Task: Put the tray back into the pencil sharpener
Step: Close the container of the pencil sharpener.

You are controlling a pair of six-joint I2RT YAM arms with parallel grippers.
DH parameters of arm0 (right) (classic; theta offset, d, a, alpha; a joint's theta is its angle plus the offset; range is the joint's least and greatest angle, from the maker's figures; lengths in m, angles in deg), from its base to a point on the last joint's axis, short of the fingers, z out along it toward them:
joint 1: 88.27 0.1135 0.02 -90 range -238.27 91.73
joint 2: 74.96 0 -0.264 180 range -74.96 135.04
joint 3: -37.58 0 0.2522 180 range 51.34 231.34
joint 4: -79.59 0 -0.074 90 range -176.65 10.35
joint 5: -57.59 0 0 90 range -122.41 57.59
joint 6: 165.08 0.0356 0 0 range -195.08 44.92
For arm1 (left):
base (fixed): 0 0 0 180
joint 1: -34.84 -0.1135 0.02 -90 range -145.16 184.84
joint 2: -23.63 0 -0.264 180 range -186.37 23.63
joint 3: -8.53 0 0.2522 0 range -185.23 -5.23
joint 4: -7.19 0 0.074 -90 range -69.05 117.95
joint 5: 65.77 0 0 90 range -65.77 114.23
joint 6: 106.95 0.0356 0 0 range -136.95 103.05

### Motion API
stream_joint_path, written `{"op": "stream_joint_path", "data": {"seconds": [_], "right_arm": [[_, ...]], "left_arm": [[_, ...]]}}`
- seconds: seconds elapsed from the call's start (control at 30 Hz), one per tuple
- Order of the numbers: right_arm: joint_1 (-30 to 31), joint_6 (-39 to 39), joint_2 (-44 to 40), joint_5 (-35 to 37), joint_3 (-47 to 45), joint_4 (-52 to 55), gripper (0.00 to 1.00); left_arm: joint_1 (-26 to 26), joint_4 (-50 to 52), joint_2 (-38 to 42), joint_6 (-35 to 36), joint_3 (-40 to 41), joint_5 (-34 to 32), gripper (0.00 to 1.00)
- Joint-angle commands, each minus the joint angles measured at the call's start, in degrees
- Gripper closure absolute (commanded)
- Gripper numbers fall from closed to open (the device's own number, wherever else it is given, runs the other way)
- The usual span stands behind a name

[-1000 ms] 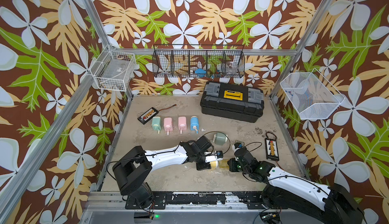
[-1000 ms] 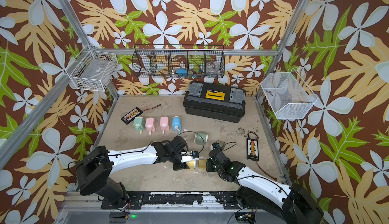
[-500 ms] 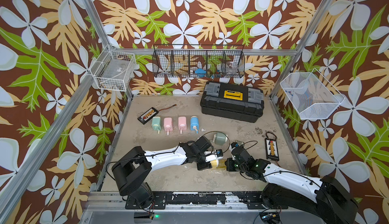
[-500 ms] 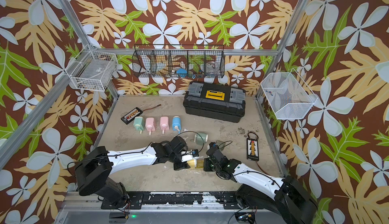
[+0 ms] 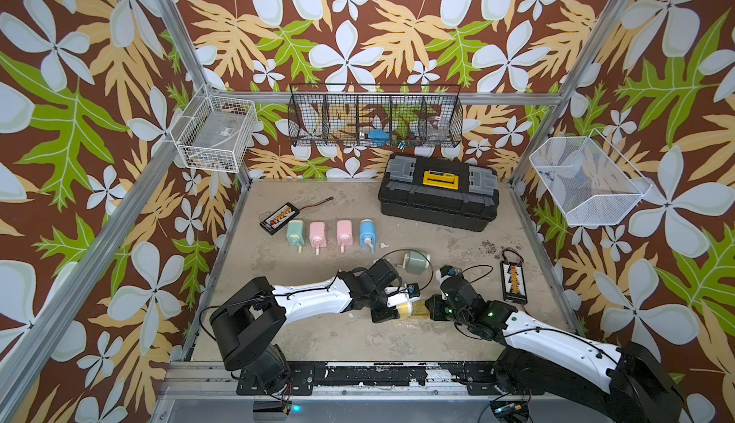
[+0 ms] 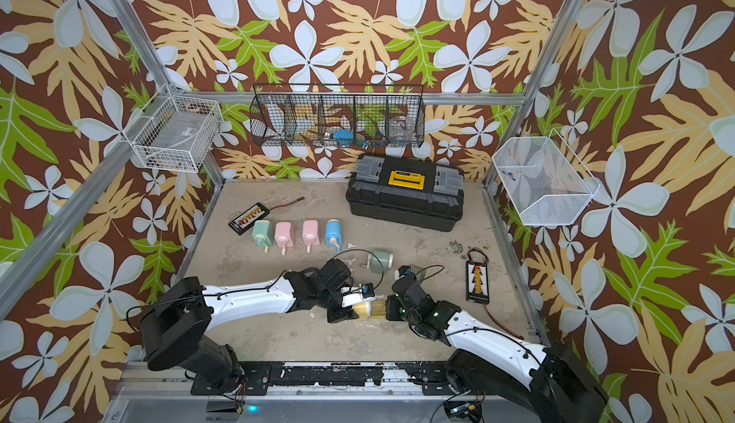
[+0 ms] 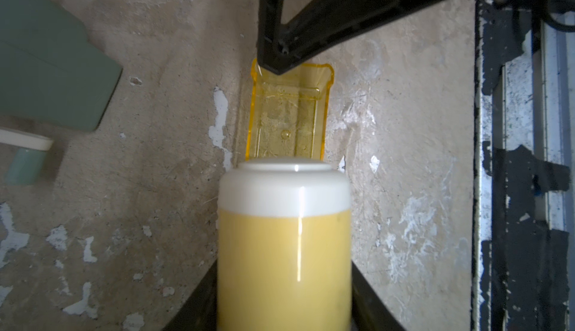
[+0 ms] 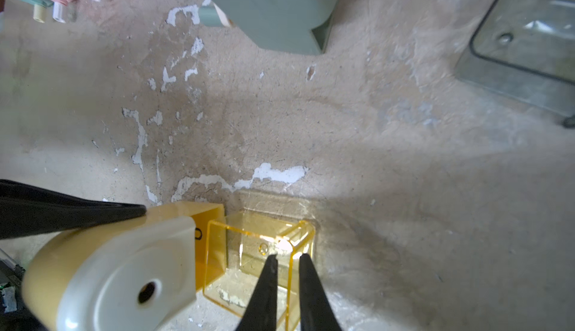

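Note:
The yellow pencil sharpener (image 5: 405, 309) (image 6: 362, 307) lies on its side near the table's front, and my left gripper (image 5: 399, 305) (image 7: 284, 314) is shut on its body (image 7: 284, 236). The clear yellow tray (image 5: 420, 309) (image 7: 287, 117) lies flat on the table with one end inside the sharpener's opening (image 8: 214, 245); most of it still sticks out. My right gripper (image 5: 431, 307) (image 8: 286, 256) is slightly open around the tray's outer end wall (image 8: 292, 282), one finger inside the tray and one outside.
A grey-green sharpener (image 5: 415, 261) and a clear tray (image 8: 529, 33) lie just behind the grippers. Several pastel sharpeners (image 5: 318, 234) stand in a row farther back, near a black toolbox (image 5: 437, 198). A charger board (image 5: 514, 282) lies to the right. The front rail (image 7: 513, 189) is close by.
My right gripper has slid left with the tray, bringing it up to the sharpener and its end into the opening. The left gripper has kept the sharpener still.

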Motion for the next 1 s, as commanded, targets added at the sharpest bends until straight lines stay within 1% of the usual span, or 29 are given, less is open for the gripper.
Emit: {"op": "stream_joint_path", "data": {"seconds": [0.0, 0.3, 0.63, 0.83, 0.97], "right_arm": [[-0.1, 0.4, -0.5, 1.7, -1.1, 0.2, 0.83], [-0.1, 0.4, 3.4, -2.6, -1.6, -4.1, 0.83], [0.0, 2.7, 4.6, -4.1, -1.3, -6.4, 0.85], [0.0, 3.7, 4.5, -4.5, -1.2, -7.3, 0.86], [-0.1, 4.2, 4.1, -5.9, -1.4, -8.6, 0.87]], "left_arm": [[0.1, 0.1, 0.2, 0.1, 0.3, 0.1, 0.54], [0.0, 0.5, -1.1, 0.3, -1.0, 0.7, 0.54], [0.0, 0.2, -0.9, 0.0, -1.1, 2.4, 0.55], [0.0, 1.0, -1.4, 0.6, -1.0, 1.4, 0.54], [0.1, 1.2, -1.7, 0.8, -0.9, 0.9, 0.55]]}}
